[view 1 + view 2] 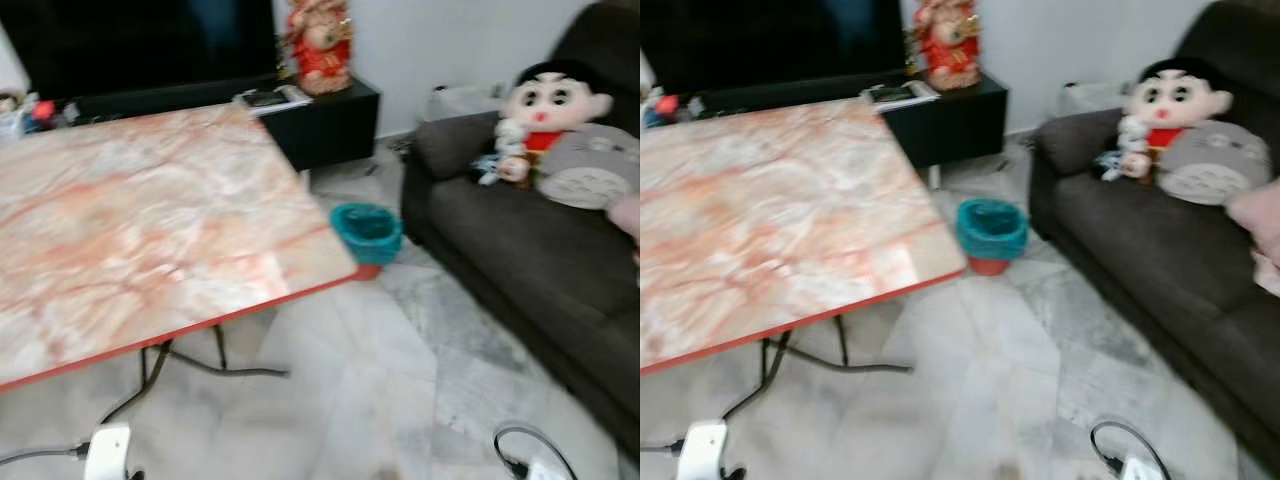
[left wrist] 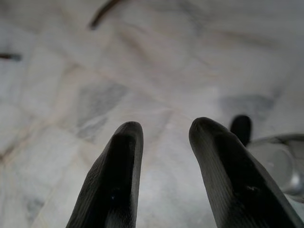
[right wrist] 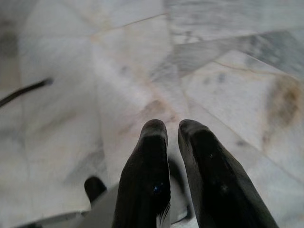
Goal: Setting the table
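The marble floor [image 1: 400, 400] takes up most of the room before me, pale and veined, with my own white left gripper [image 1: 108, 450] and its cable held above it. The desk [image 1: 150, 230], a folding one with a pink marbled top and a red rim, stands on thin dark legs; its top is bare, with only some small clutter on the low cabinet behind it, too blurred to name, so I judge the setting of it has not begun and no dish or cutlery is anywhere to be seen yet. Along the right wall sits a dark grey sofa [image 1: 520, 260], with a big-headed plush doll [image 1: 550, 110] propped against its back cushion beside a grey round plush [image 1: 595, 170]. Behind the desk's far edge a low black cabinet [image 1: 320, 125] carries a red figurine [image 1: 320, 40]. A teal bin [image 1: 367, 232] stands on the floor just off the desk's near right corner, handy for scraps. Both arms hang low, pointing at the floor, which suits walking: the left end effector [image 2: 161, 142] has its fingers parted and holds nothing, while the right end effector [image 3: 173, 137] has its fingers nearly together, a thin gap between them, also empty.
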Motion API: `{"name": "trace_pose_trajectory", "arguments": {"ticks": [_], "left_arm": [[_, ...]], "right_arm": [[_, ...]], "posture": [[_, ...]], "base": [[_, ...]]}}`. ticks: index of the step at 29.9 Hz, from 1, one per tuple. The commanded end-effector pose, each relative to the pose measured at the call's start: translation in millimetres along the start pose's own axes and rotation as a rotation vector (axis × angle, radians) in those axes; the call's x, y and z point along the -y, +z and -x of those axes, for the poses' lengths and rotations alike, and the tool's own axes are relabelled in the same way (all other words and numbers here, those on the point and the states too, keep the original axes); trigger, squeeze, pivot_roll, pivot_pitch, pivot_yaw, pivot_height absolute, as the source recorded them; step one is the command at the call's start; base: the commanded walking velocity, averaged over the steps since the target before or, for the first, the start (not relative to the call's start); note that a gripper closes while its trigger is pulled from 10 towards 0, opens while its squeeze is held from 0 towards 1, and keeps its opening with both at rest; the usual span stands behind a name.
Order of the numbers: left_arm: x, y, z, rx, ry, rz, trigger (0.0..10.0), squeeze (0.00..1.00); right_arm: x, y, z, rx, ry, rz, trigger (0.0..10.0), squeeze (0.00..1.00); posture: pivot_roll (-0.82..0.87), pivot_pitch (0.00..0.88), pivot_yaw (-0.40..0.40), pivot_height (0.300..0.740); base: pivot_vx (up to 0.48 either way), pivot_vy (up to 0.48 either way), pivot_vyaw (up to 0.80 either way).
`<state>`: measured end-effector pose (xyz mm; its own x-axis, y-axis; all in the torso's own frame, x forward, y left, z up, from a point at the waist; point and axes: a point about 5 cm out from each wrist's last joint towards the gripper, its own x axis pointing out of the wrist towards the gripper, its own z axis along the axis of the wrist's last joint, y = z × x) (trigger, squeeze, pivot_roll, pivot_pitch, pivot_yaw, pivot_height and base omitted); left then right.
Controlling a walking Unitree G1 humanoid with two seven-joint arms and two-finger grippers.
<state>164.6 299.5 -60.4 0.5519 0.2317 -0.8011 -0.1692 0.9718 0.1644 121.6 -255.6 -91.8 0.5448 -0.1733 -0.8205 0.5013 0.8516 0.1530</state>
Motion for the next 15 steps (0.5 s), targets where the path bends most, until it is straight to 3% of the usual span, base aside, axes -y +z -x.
{"name": "trace_pose_trajectory", "arguments": {"ticks": [1,5,6,9,15], "left_arm": [[3.1,-2.7,-0.2,-0.016,-0.015,0.010,10.0,0.00],[3.8,-2.8,-0.3,-0.016,-0.018,0.009,10.0,0.00],[4.5,-1.7,-0.6,-0.014,-0.020,0.010,10.0,0.00],[4.7,0.9,-1.1,-0.010,-0.021,0.011,10.0,0.00],[6.8,5.2,-2.2,-0.003,-0.020,0.015,10.0,0.00]], "right_arm": [[29.8,7.2,7.6,0.012,-0.037,0.001,10.0,0.00],[46.9,9.4,13.5,0.011,-0.054,0.001,10.0,0.00],[63.1,10.5,20.1,0.008,-0.072,-0.003,10.0,0.00],[71.9,12.8,23.6,0.006,-0.082,-0.014,10.0,0.00],[64.3,21.6,18.2,0.021,-0.085,-0.049,10.0,0.00]], "posture": [[0.03,0.000,0.018,0.740],[0.03,0.000,0.018,0.740],[0.03,0.000,0.017,0.740],[0.04,0.000,0.015,0.740],[0.04,0.000,0.011,0.740]], "base": [[0.000,0.326,0.80],[0.000,0.328,0.80],[0.000,0.326,0.80],[0.000,0.328,0.60],[0.000,0.326,0.00]]}}
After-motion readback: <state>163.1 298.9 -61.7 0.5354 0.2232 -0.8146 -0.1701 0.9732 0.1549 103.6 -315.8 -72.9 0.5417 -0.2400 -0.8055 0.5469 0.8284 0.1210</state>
